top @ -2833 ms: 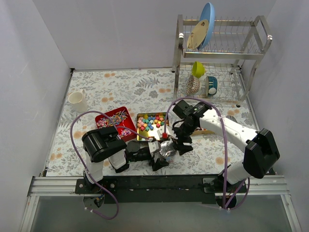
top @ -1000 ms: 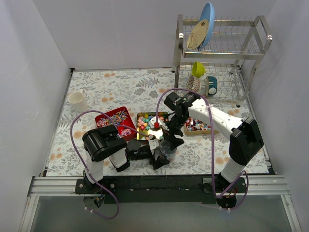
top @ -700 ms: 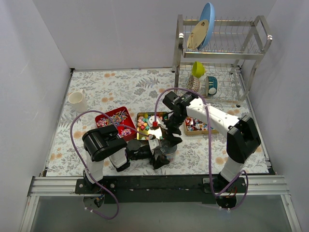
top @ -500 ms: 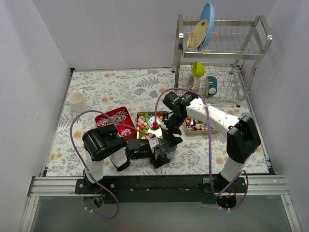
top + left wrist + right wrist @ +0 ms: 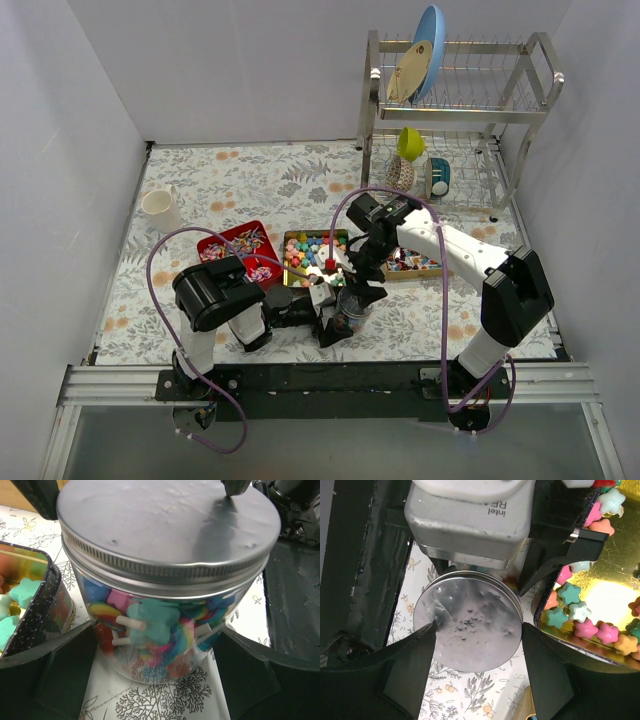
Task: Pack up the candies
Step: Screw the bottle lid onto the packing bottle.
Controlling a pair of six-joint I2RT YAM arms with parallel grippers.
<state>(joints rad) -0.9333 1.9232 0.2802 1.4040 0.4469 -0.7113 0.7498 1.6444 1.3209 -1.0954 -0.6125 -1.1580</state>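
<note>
A clear jar (image 5: 165,645) with a silver screw lid (image 5: 470,630) stands on the floral table, packed with the candies (image 5: 150,625), which are lollipops and pastel pieces. My left gripper (image 5: 156,630) is shut on the jar's lower body, one finger on each side. From above, my right gripper (image 5: 477,627) is shut on the lid's rim. In the top view the jar (image 5: 352,303) sits between both grippers near the front. More candies (image 5: 308,252), star shaped, lie in the gold tin (image 5: 615,595) just beyond it.
A red tin (image 5: 240,248) of wrapped sweets lies left of the gold tin, and a wooden tray (image 5: 410,264) of sweets lies right of it. A white mug (image 5: 160,210) stands far left. A dish rack (image 5: 450,120) with plates and bowls fills the back right.
My right gripper has shifted slightly to the left and toward the back over the jar. The left arm has stayed still with the jar between its fingers.
</note>
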